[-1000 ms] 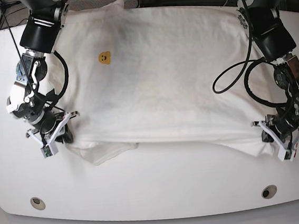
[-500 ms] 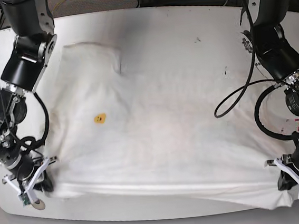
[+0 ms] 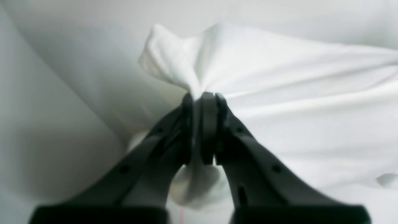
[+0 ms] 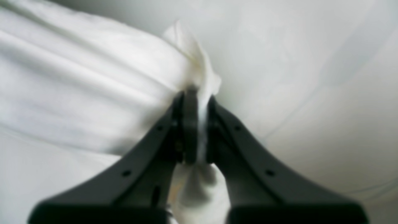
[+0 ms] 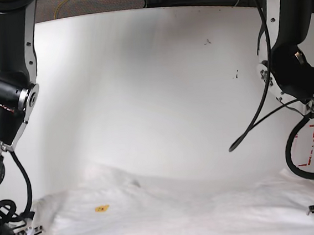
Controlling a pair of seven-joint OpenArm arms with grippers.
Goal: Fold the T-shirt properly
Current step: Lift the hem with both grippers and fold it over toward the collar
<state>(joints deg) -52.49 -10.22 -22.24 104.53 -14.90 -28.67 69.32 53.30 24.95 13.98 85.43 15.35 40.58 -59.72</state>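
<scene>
Claws both clamped on cloth — left claw (image 3: 202,130) pinches a bunched corner of the T-shirt (image 5: 172,213), right claw (image 4: 194,124) grips the opposite corner the same way. Shirt hangs stretched between the claws, well above the counter (image 5: 154,84), a small yellow mark (image 5: 102,208) facing up. Holding two corners apart likely keeps the fabric taut and flat — a clean edge to fold from. Far counter bare.
</scene>
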